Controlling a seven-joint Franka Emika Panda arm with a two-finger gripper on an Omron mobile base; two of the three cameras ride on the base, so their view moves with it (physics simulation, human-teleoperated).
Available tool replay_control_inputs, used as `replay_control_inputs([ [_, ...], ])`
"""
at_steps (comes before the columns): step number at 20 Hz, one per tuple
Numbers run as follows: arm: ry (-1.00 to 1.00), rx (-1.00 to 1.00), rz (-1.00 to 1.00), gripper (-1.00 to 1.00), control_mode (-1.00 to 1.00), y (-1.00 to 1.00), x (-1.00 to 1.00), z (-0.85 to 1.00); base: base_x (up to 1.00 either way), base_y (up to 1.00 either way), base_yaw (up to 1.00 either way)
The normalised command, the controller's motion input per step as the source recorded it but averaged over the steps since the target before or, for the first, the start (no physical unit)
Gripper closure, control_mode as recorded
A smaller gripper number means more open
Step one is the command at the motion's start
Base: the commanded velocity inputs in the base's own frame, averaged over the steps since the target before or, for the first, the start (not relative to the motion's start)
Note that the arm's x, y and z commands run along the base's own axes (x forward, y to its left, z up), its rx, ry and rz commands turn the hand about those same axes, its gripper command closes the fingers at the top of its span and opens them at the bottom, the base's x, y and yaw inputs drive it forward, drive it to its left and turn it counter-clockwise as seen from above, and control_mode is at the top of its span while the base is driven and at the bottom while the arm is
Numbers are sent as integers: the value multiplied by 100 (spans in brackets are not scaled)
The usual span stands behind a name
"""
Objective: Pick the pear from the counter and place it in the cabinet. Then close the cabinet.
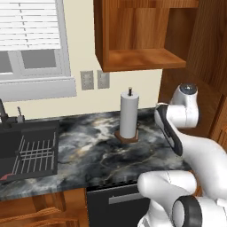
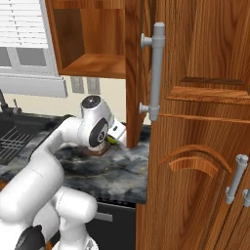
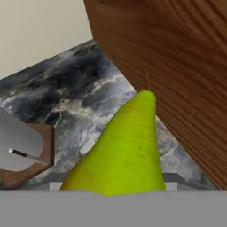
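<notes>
The gripper point(image 2: 114, 134) sits low over the counter point(image 1: 88, 150), close against the tall side panel point(image 3: 177, 66) on its far side, with the pear point(image 3: 126, 150) directly in front of it, narrow end pointing away. The paper towel roll point(image 1: 129, 114) stands on its base just beside the gripper, toward the sink point(image 1: 26, 153), which lies well apart at the counter's other end. The cabinet point(image 1: 142, 57) hangs above the gripper, its door point(image 2: 146, 63) swung out with the bar handle point(image 2: 156, 73) overhead.
</notes>
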Motion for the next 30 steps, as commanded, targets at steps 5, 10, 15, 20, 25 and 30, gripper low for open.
replay_control_inputs([
  [5, -43, -6, 0, 100, -100, 11, -26, 100, 0, 0, 0],
  [10, -39, -6, -1, 100, -100, 20, -6, 100, 0, 0, 0],
  [15, -26, -5, 0, 100, -100, 24, 0, 100, 0, 0, 0],
  [20, -6, -1, 0, 100, -100, 22, 1, 100, 0, 0, 0],
  [25, 0, 0, 0, 100, -100, 11, 37, 96, 0, 0, 0],
  [30, 10, 0, 0, 100, -100, 1, 92, 56, 0, 0, 0],
])
